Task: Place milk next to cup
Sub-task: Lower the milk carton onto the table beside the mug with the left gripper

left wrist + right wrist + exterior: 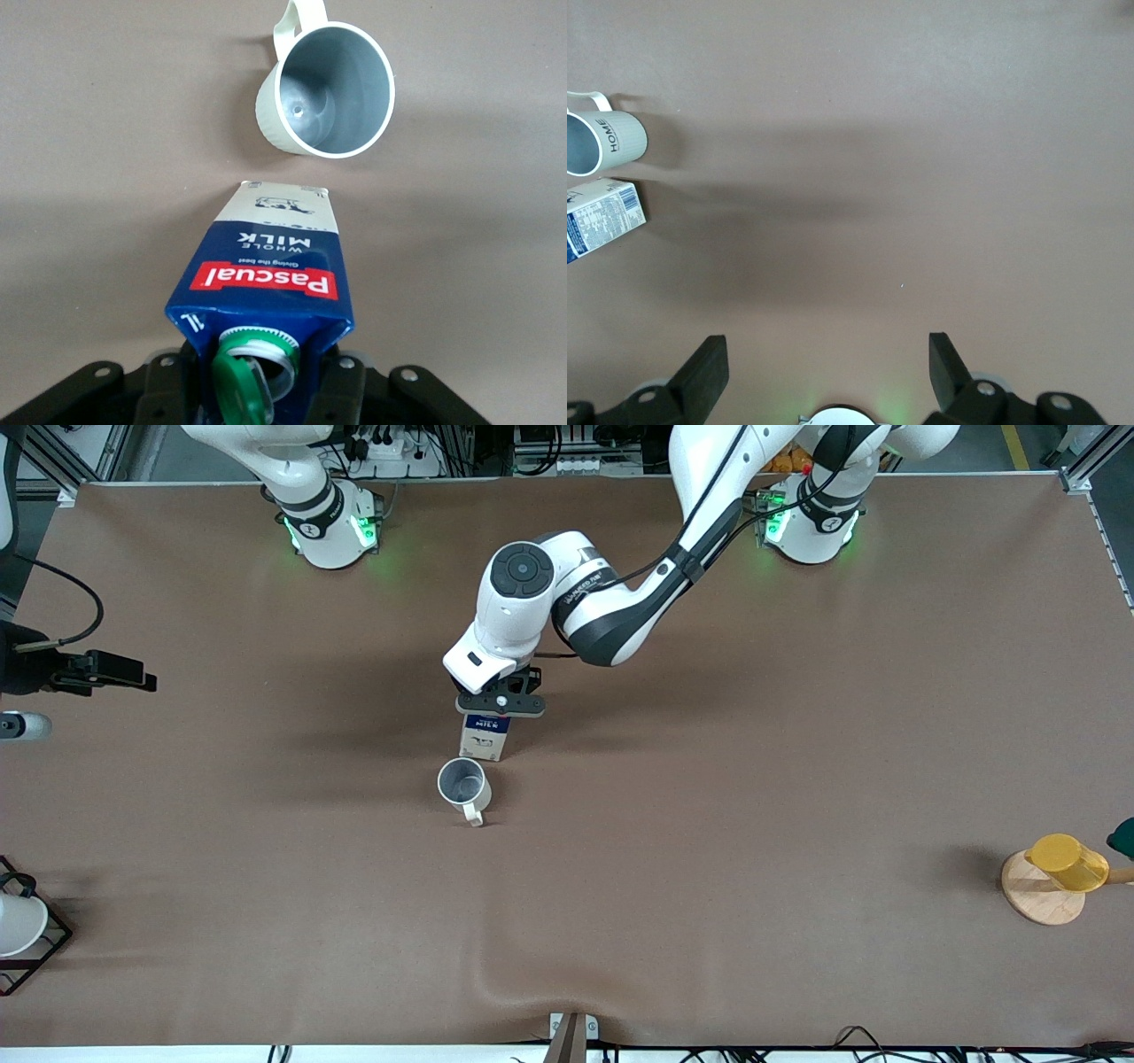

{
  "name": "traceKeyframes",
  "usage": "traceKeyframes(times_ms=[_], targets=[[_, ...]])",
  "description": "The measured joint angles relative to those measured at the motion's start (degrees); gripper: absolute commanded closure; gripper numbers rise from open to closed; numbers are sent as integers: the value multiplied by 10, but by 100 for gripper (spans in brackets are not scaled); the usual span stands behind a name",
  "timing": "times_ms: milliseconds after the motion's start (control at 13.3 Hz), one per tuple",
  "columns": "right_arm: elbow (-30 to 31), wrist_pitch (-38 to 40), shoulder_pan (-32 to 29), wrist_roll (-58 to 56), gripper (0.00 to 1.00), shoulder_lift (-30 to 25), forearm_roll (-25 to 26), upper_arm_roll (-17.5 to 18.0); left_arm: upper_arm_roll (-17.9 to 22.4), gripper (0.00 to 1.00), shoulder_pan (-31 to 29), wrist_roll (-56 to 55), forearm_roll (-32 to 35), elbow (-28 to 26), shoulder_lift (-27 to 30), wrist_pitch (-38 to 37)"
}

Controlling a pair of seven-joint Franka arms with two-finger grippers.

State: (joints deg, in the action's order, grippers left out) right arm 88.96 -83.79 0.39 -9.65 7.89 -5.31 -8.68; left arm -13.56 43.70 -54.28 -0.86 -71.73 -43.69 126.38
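Note:
The milk [485, 737], a dark blue and white carton with a red band, stands upright mid-table, just farther from the front camera than the cup [463, 784]. A small gap separates them. The cup is an off-white mug with a grey inside, its handle pointing toward the front camera. My left gripper [500, 704] is opening around the milk's top. In the left wrist view, my left gripper [252, 370] has a finger on each side of the milk [266, 274], whose green cap [239, 385] is flipped open, with the cup [323, 93] just past it. My right gripper [826, 345] is open and empty over bare table, and its view shows the milk [598, 226] and cup [607, 142] at the edge.
A yellow cup [1067, 861] lies on a wooden disc [1041, 899] toward the left arm's end. A white cup in a black wire rack [22, 930] sits at the right arm's end. A black device [89, 670] juts in over that end. The table cover wrinkles near the front edge [496, 979].

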Motion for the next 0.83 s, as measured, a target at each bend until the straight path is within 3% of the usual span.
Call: traceKeyframes(times_ms=[829], targets=[[0, 6, 0, 0, 0, 0, 0, 0, 0, 0, -3, 0, -48, 11, 0, 1]])
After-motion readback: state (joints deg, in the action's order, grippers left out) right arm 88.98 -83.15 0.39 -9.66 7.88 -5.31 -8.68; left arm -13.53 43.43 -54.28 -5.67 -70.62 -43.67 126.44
